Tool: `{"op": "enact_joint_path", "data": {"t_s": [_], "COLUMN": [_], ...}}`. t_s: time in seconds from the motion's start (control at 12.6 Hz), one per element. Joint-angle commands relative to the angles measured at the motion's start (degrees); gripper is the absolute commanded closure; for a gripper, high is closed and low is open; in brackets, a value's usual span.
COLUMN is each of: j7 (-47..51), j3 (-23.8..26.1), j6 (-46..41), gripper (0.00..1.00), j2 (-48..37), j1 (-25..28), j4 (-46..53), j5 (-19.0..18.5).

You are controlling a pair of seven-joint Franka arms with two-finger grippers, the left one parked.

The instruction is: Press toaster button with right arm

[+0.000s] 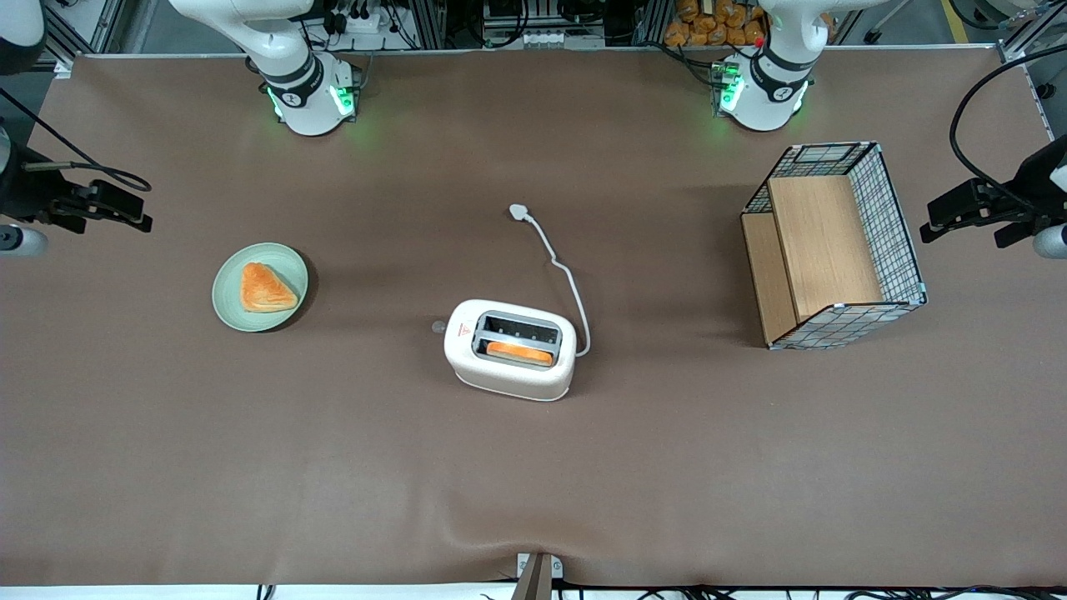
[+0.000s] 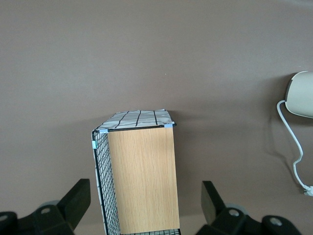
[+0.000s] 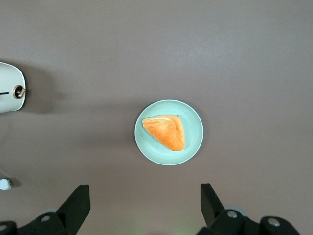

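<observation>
Toaster point(image 1: 510, 360) count: just one, sitting mid-table on the brown cloth point(image 1: 533, 467), cream-white with rounded corners, a grey slot frame and a tiny red triangle mark. Two slots, and one slice of toast point(image 1: 519, 352) sits in the slot nearer the front camera. One button point(image 1: 438, 327), a small round pale-grey knob sticking out of the end that faces the working arm's side. One white cord point(image 1: 560, 268) snakes away to a plug. One green plate point(image 1: 260, 287) with a single pastry wedge point(image 1: 265, 288) lies toward the working arm's end; one wire basket point(image 1: 836, 244) with a wooden shelf toward the parked arm's. The gripper point(image 3: 142, 208) hangs above the plate, fingers spread wide, holding nothing.
</observation>
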Motion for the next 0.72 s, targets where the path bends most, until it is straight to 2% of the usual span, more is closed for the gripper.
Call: {"op": "enact_joint_path", "data": {"t_s": [0.0,0.32,0.64], "j7": [0.78,3.68,3.5], "j3": [1.29,1.82,7.79], "j6": [-1.49,-4.65,-7.37], "gripper": [0.0,0.0,0.0], "j2": [-0.4,-0.14,-0.14], "j1": [-2.36,-2.29,-7.47], "j4": [1.54,4.08,5.23], "j5": [-2.04,-2.04,-2.3]}}
